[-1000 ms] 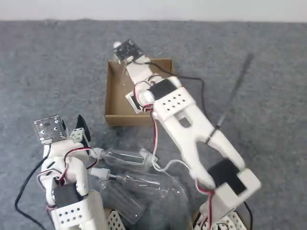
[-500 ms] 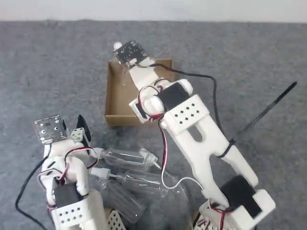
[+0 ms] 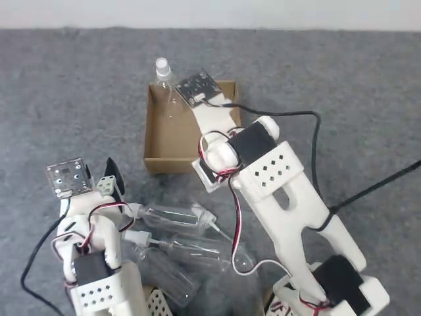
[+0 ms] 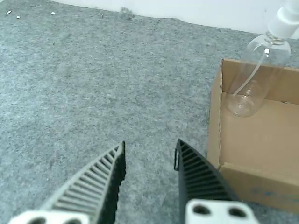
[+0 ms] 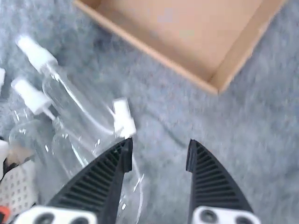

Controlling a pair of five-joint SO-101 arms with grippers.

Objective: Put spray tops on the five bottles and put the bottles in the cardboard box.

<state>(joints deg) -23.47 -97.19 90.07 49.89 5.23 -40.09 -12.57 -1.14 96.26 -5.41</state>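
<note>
Cardboard box [image 3: 164, 138] sits open on the grey carpet [image 3: 79, 99], far middle of the high view. An upright bottle [image 3: 164, 99], clear plastic, stands in the box's far left corner with a white spray top [image 3: 162, 66] on it. Left wrist view shows the same bottle right against the back wall at that corner.

Right arm [image 3: 270, 178] stretches from the near right over the right part of the box. Right gripper [image 5: 159, 154] has its jaws spread with nothing between them. It hangs over carpet just outside a box corner, close to the lying bottles.

Left arm [image 3: 92, 257] is at the near left. Left gripper [image 4: 149, 161] also has its jaws apart and holds nothing. It is low over bare carpet to the left of the box, apart from it.

Lying bottles [image 3: 170, 216]: at least three clear ones on their sides on the carpet, on the near side of the box, between the two arm bases. They are bunched together and some touch or overlap. In the right wrist view, two have white spray heads [image 5: 32, 50] fitted. A third white head [image 5: 122, 122] lies just beside one right fingertip, and I can't tell if it is fully seated on its bottle.

Black cable [image 3: 312, 141] loops off the right arm, and red and white wires run along both arms.
</note>
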